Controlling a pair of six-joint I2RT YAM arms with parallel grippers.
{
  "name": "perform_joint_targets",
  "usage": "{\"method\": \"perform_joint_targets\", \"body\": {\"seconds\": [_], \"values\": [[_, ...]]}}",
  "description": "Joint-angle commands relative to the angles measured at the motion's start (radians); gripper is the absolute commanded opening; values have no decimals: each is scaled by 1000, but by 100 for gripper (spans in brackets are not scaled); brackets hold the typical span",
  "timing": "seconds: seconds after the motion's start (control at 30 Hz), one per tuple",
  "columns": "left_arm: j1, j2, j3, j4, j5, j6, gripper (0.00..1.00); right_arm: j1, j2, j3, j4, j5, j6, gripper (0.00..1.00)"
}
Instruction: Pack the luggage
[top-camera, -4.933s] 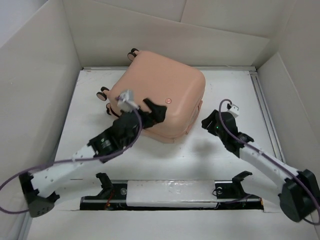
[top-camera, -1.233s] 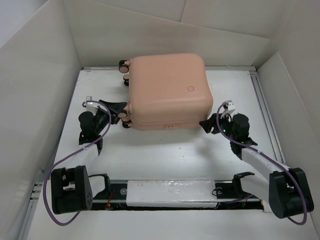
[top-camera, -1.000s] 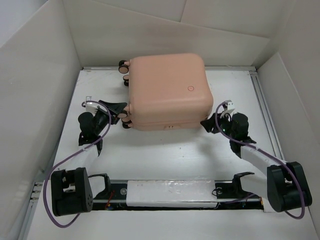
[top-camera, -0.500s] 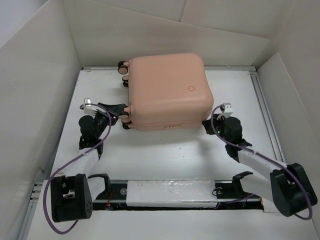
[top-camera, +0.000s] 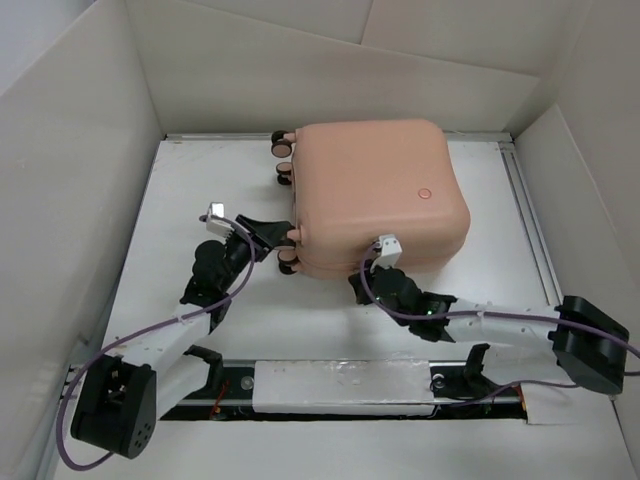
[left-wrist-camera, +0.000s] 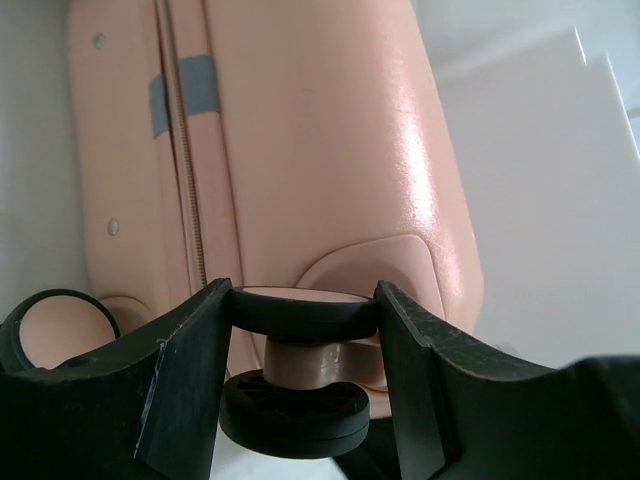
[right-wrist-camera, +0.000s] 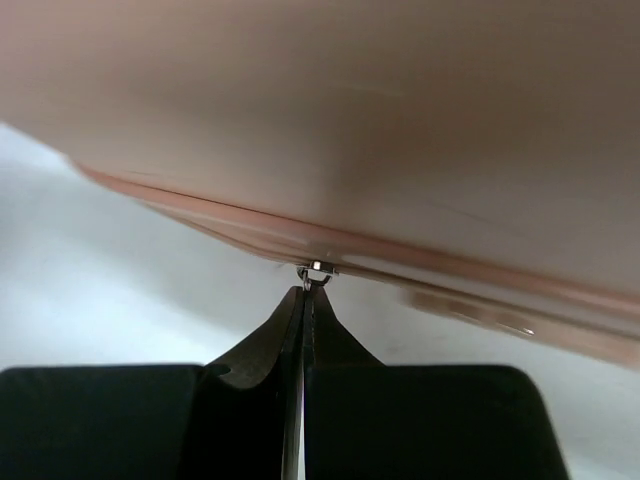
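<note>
The luggage, a closed peach-pink hard-shell suitcase, lies flat at the back middle of the table, its caster wheels pointing left. My left gripper reaches in from the left and is shut on one front caster wheel, a finger pressing each side of its black disc. My right gripper lies low against the suitcase's near edge. In the right wrist view its jaws are pressed together on the small metal zipper pull under the shell's seam. The zipper line runs along the side by the wheels.
Tall cardboard walls box in the table on the left, back and right. A white mounting rail with the arm bases runs along the near edge. A metal track runs down the table's right side.
The suitcase has slid right and turned a little. My right gripper has shut and moved left from the right corner to the near edge. My left gripper has followed, holding the wheel.
</note>
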Motion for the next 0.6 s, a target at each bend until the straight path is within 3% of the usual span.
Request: {"method": "perform_joint_targets", "body": {"seconds": [0.0, 0.17, 0.33, 0.47, 0.53, 0.57], "values": [[-101, -42, -7, 82, 90, -35, 0, 108, 57, 100, 131, -71, 69, 0], [-223, -91, -17, 82, 77, -70, 0, 197, 336, 279, 274, -146, 46, 0], [-245, -183, -79, 82, 68, -107, 0, 197, 526, 365, 498, -241, 55, 0], [-245, -255, -99, 18, 58, -107, 0, 197, 547, 388, 511, -220, 64, 0], [-245, -273, -99, -13, 58, -98, 0, 197, 503, 322, 501, -173, 73, 0], [-245, -287, -99, -24, 48, -98, 0, 197, 432, 296, 467, -150, 84, 9]]}}
